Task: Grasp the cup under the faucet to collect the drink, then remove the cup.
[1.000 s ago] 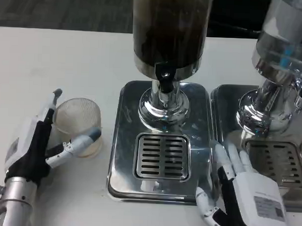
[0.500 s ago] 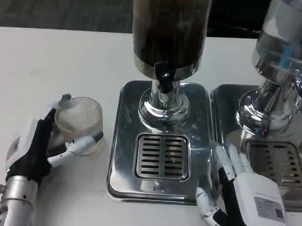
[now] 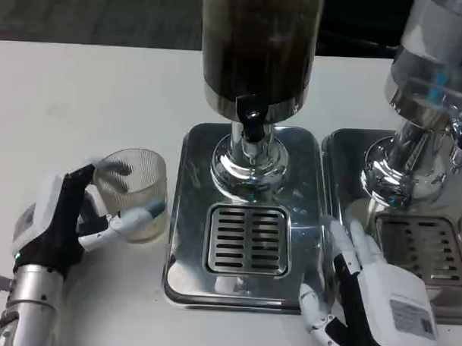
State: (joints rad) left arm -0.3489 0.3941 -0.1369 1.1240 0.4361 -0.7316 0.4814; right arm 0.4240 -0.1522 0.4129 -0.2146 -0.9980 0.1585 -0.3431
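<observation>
Cup (image 3: pixel 133 191) now gripped by left hand (image 3: pixel 58 224) fingers — nearer the tray (image 3: pixel 185 217); right hand (image 3: pixel 375 288) flat, empty.

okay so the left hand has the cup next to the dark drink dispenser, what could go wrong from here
1. The left hand holds the ribbed clear cup with fingers on its sides; the cup looks upright but could slip.
2. The cup must clear the raised edge of the steel drip tray to reach the grate; catching it could tip the cup.
3. The right hand rests near the tray's right edge, clear of the space under the faucet.
</observation>
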